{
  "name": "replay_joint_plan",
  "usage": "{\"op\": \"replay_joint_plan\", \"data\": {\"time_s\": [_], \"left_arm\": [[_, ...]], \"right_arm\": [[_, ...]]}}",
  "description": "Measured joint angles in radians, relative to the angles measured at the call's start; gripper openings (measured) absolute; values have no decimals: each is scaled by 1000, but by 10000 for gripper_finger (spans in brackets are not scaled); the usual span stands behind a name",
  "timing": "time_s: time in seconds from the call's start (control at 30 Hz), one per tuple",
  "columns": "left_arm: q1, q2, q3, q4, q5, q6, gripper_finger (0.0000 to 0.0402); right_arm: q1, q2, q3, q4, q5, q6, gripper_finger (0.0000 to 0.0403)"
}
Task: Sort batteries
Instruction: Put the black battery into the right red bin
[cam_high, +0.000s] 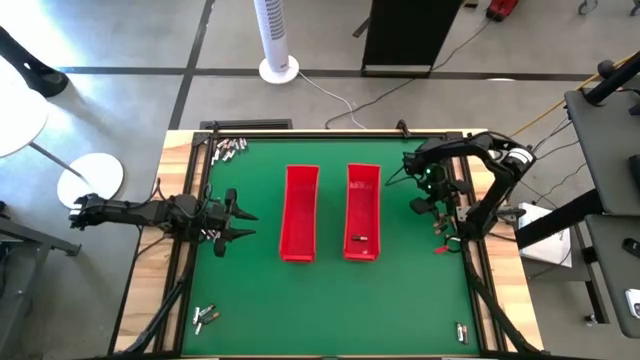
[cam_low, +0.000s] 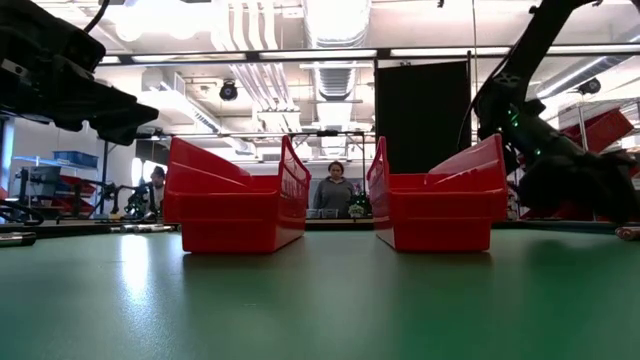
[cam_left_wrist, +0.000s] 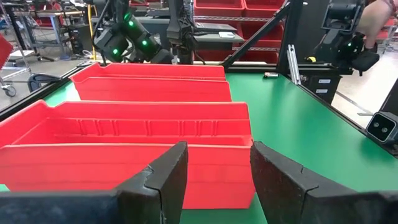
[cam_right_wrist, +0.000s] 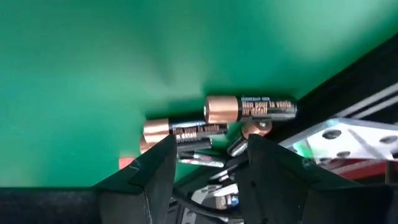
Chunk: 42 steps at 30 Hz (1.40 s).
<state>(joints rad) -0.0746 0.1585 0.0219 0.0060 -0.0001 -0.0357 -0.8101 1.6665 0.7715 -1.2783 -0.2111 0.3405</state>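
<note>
**At the tabletop's right edge: a pick in the making**

Near the right edge of the green tabletop (cam_high: 330, 300), poised low over a small heap of batteries (cam_right_wrist: 249, 111): the right gripper (cam_right_wrist: 208, 162), fingers spread, one to each side of the pile, nothing pinched between them yet. Copper-topped cells lying on their sides, touching one another, hard against the dark frame at the table's rim. More batteries (cam_high: 228, 148) scattered by the far left corner, another cluster (cam_high: 205, 317) by the near left corner, a few at the near right corner. Two red trays (cam_high: 300, 212) side by side mid-table; one dark cell (cam_high: 360, 239) already in the right-hand tray.

By the left edge, facing the trays: the left gripper (cam_left_wrist: 214, 177), fingers apart, empty, waiting.

Step in hand, by judgement: reaching for one cell from the right-edge heap. Next move calls for singling out one battery, a short descent, a squeeze across its body without dragging its neighbours, then a lift clear of the frame.
</note>
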Motion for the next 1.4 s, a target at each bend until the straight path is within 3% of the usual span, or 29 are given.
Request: {"op": "replay_joint_plan", "data": {"time_s": [0.47,0.73,1.07,1.4], "left_arm": [[0,0,0,0,0,0,155],[0,0,0,0,0,0,155],[0,0,0,0,0,0,155],[0,0,0,0,0,0,155]], "right_arm": [[-2,-95,-1,-22,-9,26,178],[-2,-93,-41,-13,-55,86,121],[-2,-93,-74,-1,-62,120,17],[-2,-93,-127,67,-115,120,13]]}}
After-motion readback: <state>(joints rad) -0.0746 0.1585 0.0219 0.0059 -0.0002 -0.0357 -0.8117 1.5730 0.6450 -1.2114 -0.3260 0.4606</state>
